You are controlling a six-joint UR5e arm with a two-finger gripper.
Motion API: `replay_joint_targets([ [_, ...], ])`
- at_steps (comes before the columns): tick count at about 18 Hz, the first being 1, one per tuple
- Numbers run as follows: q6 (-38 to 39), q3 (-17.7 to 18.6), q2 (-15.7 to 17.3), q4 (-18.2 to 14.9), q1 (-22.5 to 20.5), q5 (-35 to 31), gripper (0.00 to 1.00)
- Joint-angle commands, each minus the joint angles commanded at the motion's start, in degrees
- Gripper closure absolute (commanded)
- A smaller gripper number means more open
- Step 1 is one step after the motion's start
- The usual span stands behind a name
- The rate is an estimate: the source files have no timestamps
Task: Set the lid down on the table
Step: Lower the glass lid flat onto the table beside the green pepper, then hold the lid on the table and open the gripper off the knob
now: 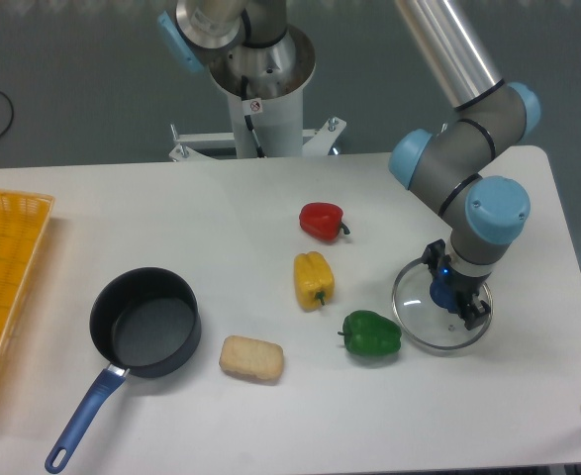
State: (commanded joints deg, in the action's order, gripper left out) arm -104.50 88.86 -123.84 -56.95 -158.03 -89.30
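Observation:
The lid [419, 312] is a round clear glass disc with a thin metal rim and a blue knob, low at the right of the white table [221, 208]. I cannot tell whether it rests on the tabletop or hangs just above it. My gripper [449, 295] points straight down over its middle, its black fingers shut on the blue knob. The green pepper [371, 334] lies just left of the lid's rim.
A dark saucepan [144, 329] with a blue handle stands uncovered at the front left. A yellow grid tray [3, 287] lies along the left edge. A red pepper [322, 221], a yellow pepper [313, 280] and a beige sponge-like block [251, 358] lie mid-table.

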Motion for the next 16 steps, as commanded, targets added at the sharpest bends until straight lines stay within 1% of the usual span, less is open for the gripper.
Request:
replay_joint_targets([
  [16,0.09,0.09,-0.79,1.49,0.0,0.44,0.46],
])
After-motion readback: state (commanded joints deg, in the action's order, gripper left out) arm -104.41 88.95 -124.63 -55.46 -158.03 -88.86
